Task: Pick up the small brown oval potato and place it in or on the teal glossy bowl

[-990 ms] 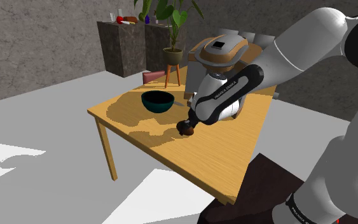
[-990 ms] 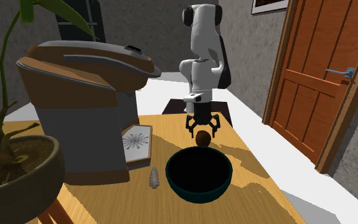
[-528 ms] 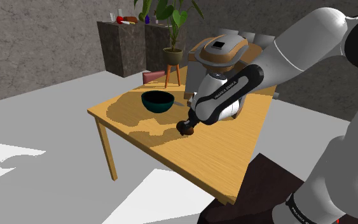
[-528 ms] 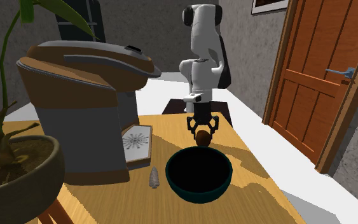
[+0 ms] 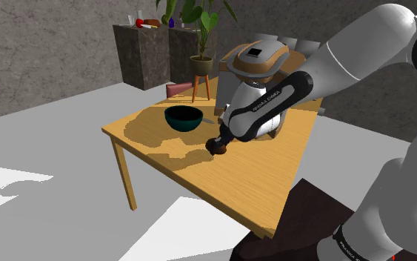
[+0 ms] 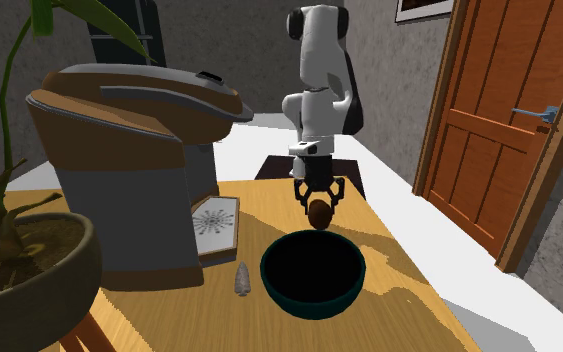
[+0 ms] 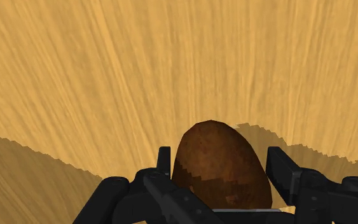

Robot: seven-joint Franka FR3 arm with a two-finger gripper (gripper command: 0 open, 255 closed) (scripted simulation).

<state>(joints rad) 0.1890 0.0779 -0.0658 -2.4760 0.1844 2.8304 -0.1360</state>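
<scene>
The small brown oval potato [image 7: 220, 164] sits clasped between the two black fingers of my gripper [image 7: 219, 175], just above the wooden table [image 7: 139, 76]. From the shoulder camera the potato [image 5: 218, 149] hangs at the gripper [image 5: 218, 146] tip, slightly off the tabletop. The teal glossy bowl [image 5: 184, 118] stands upright on the table, up and to the shoulder view's left of the gripper. Seen from the second exterior camera, the potato [image 6: 319, 213] hangs in the gripper [image 6: 319, 210] behind the bowl [image 6: 313, 274], a short gap apart.
A large brown and grey appliance [image 6: 134, 160] stands on the table by the bowl, with a white patterned tile [image 6: 215, 224] and a small grey object [image 6: 243, 279] near it. A potted plant [image 6: 19, 250] crowds the second exterior view's left. An orange door [image 6: 509, 120] is at its right.
The gripper's fingers have shut on the potato and lifted it slightly off the tabletop. The bowl has not moved.
</scene>
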